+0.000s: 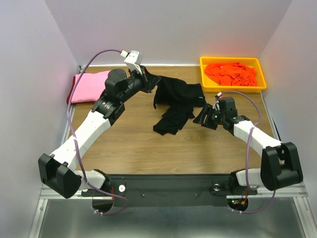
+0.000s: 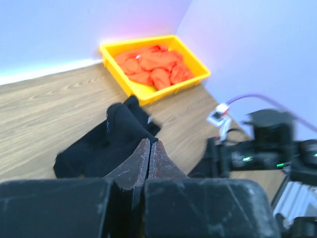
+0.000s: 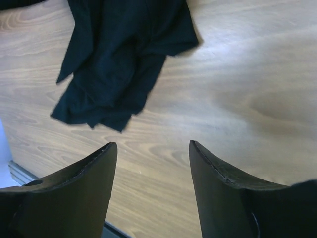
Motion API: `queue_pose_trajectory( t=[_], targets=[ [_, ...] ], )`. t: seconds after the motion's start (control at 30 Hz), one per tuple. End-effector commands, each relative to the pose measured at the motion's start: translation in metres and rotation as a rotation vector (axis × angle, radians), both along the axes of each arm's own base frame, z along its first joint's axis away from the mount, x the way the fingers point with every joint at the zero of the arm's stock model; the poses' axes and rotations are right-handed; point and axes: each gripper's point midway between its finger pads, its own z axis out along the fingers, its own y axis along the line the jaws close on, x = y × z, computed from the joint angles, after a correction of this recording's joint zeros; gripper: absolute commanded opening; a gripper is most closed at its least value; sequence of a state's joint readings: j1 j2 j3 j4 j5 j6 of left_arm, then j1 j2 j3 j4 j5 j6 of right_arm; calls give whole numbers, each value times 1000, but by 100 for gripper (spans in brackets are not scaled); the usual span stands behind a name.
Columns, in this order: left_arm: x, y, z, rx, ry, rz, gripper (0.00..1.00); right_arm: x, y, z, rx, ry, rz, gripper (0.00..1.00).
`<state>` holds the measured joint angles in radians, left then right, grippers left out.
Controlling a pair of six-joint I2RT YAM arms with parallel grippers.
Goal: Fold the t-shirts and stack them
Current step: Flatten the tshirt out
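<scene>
The black t-shirt (image 1: 177, 101) lies crumpled toward the back of the table (image 1: 138, 144), in the middle, and it is not yet spread out. The left gripper (image 1: 147, 82) is pressed shut on the far left edge of the shirt. The cloth rises steeply toward its fingers, so I judge that it pinches this edge in order to pull the shirt flat. The right gripper (image 1: 204, 117) hovers just beside the right side of the shirt, with its fingers apart and only bare wood between them; it holds nothing. I think it is placed there to take the opposite edge, so that both arms can stretch the cloth between them. A pink t-shirt (image 1: 90, 85) lies flat at the back left, probably where the stack is made. An orange t-shirt (image 1: 232, 73) lies bunched in the yellow tray (image 1: 233, 60) at the back right, apart from both grippers. In my judgement the folding is only at its beginning.
</scene>
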<state>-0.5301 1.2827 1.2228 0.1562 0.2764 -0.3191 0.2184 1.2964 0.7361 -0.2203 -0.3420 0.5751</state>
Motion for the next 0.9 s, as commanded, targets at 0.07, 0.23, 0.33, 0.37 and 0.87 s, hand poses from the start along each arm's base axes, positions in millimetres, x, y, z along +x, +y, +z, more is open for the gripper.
queue_pose_trajectory(
  t=[0.07, 0.23, 0.33, 0.37, 0.87],
  targets=[
    [-14, 5, 58, -113, -53, 4, 0, 31, 31, 3, 69, -82, 35, 65],
    [-18, 31, 86, -120, -120, 111, 0, 59, 21, -1, 1, -127, -43, 66],
    [-22, 46, 100, -108, -150, 172, 0, 66, 25, -4, 6, -132, -32, 67],
    [-25, 52, 107, -108, -162, 190, 0, 68, 32, -6, 39, -132, -12, 69],
    [-44, 92, 152, -115, -220, 319, 0, 57, 132, -35, 196, -87, 272, 72]
  ],
)
